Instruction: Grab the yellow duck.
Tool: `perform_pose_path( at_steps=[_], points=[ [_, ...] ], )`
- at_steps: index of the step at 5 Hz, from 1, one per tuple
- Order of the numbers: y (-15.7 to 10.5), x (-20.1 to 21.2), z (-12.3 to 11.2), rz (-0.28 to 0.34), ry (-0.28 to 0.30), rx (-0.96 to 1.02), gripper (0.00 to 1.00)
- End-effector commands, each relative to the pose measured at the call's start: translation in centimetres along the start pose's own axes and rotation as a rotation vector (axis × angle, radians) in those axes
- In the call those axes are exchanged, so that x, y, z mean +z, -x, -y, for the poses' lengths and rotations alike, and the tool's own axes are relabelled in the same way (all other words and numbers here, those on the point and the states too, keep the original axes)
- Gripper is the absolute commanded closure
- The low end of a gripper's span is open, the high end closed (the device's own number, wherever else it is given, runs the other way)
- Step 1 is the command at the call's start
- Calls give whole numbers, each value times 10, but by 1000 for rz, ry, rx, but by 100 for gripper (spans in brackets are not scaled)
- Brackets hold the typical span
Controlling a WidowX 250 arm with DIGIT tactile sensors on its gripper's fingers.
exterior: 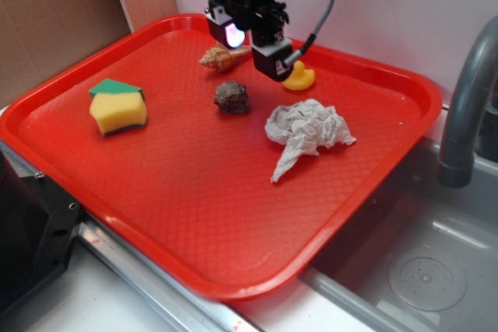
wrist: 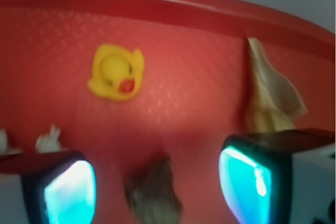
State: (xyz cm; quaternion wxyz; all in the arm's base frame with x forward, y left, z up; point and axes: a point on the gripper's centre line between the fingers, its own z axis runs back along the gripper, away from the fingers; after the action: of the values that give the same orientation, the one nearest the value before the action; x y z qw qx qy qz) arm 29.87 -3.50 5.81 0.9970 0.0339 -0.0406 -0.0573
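Observation:
The yellow duck (exterior: 299, 76) is a small glossy toy with an orange beak, resting on the red tray (exterior: 179, 184) near its far rim. In the wrist view the yellow duck (wrist: 116, 72) lies ahead and left of centre, beak facing me. My gripper (exterior: 253, 44) hovers above the tray, just left of the duck and apart from it. It is open, with nothing held between the two glowing fingers (wrist: 71, 192). The gripper (wrist: 157, 182) has a wide gap between its fingers.
A brown rock (exterior: 232, 97) lies below the gripper, blurred in the wrist view as the rock (wrist: 153, 192). A seashell (exterior: 220, 57) sits close to the gripper, a crumpled paper towel (exterior: 307, 134) to the right, a yellow-and-green sponge (exterior: 117, 106) at left. A grey faucet (exterior: 465, 106) and sink stand right.

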Motion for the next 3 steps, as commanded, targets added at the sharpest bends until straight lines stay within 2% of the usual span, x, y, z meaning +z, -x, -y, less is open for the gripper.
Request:
perform_pose_path(
  at_steps=[1,2,3],
  points=[
    [-43,-15,11,135,44,-12,0],
    [-50,-29,17,122,33,0,0],
    [-49,-31,15,119,56,23,100]
  ],
)
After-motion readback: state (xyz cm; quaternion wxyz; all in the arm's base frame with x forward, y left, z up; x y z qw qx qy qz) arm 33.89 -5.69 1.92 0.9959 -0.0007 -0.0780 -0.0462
